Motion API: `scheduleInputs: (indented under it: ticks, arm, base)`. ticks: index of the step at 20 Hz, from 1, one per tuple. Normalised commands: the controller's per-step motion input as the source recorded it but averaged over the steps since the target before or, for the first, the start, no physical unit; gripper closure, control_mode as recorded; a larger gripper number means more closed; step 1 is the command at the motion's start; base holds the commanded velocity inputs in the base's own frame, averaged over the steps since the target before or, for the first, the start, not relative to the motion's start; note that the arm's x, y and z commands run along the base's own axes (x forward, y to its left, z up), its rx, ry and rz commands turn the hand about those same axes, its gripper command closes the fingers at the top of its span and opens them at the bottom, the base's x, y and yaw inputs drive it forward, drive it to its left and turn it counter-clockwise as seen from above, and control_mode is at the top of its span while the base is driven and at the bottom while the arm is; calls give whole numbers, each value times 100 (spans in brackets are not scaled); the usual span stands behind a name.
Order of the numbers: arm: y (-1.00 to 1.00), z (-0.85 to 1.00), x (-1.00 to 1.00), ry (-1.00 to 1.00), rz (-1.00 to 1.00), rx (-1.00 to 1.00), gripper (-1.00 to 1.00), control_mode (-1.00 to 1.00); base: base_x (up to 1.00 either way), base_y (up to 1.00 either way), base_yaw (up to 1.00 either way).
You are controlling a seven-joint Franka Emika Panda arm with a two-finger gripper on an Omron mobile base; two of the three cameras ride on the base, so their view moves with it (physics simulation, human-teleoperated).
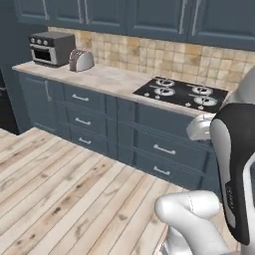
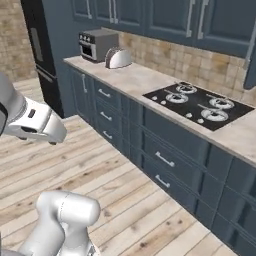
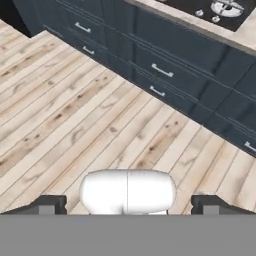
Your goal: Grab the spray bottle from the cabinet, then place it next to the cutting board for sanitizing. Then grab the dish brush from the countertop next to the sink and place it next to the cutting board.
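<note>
Gripper (image 3: 128, 204) agape (fingertips cropped low).

Left base view: behind the arm, looking forward and down at the countertop (image 1: 107, 77) run from mid-room. Toaster oven (image 1: 50, 48) and toaster (image 1: 81, 60) upper left, cooktop (image 1: 183, 93) right of centre, wood floor (image 1: 60, 189) across the lower left.

Right base view: same run from the other side, a bit more oblique. Counter recedes toward the upper left, toaster oven (image 2: 96, 44) and toaster (image 2: 118, 58) at top centre, cooktop (image 2: 200, 104) at right.

Both share counter, cooktop, both appliances, drawer fronts (image 2: 165, 160) and floor.

Hand view: points steeply down at the floor (image 3: 75, 115); drawers (image 3: 160, 70) across the top, cooktop corner (image 3: 220, 9) upper right. Nearer the cabinets than the base views.
</note>
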Motion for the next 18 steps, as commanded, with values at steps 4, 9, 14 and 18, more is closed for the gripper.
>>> scheduleInputs:
  ticks: [4,9,14,18]
  arm:
    - [0,0,0,0,0,0,-100,100]
    - [0,0,0,0,0,0,-100,100]
    - [0,0,0,0,0,0,-100,100]
    - [0,0,0,0,0,0,-100,100]
  base:
    - [10,23,83]
    - [2,18,89]
    - [0,2,95]
    - [0,-15,88]
